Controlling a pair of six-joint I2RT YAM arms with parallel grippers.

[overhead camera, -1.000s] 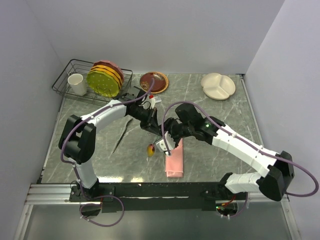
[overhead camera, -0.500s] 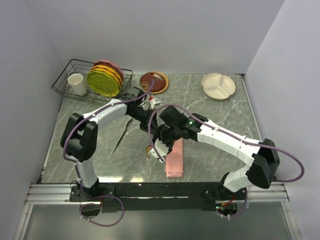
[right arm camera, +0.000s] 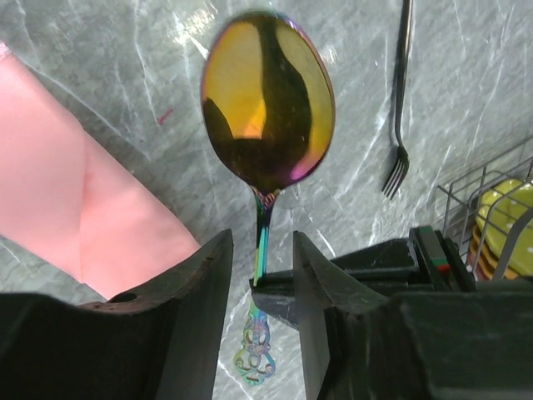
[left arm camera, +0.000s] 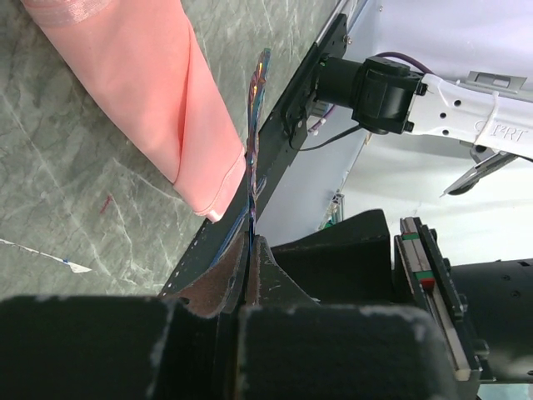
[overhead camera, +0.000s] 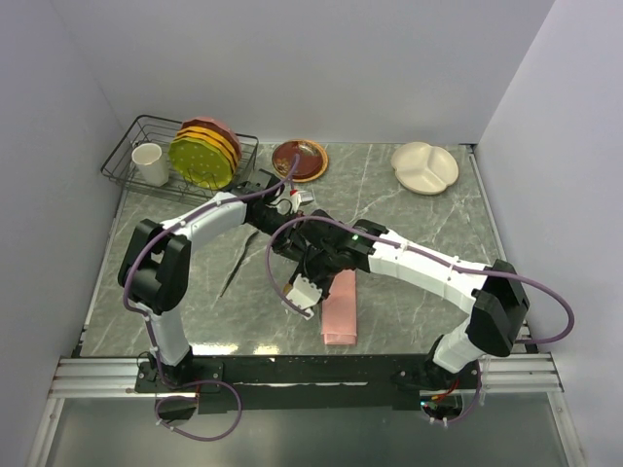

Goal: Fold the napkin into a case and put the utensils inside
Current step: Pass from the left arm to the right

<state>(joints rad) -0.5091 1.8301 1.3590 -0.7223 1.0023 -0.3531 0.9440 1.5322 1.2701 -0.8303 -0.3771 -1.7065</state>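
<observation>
**Top external view.** We see a wire rack at the far left corner. It holds a white cup and several plates stood on edge. A brown plate and a cream divided plate lie bare on the table. The case lies folded near the front edge. The fork lies on the table to its left, well apart. The left arm and right arm cross mid-table, and this hides both claws.

**Left wrist view.** The left gripper is clamped on the spoon, which we see edge-on by its handle. The case lies just beyond.

**Right wrist view.** Only here do we see the spoon's gold bowl in full, raised above the table beside the case. The right gripper stands apart, with one finger on each side of the handle and neither touching it.
</observation>
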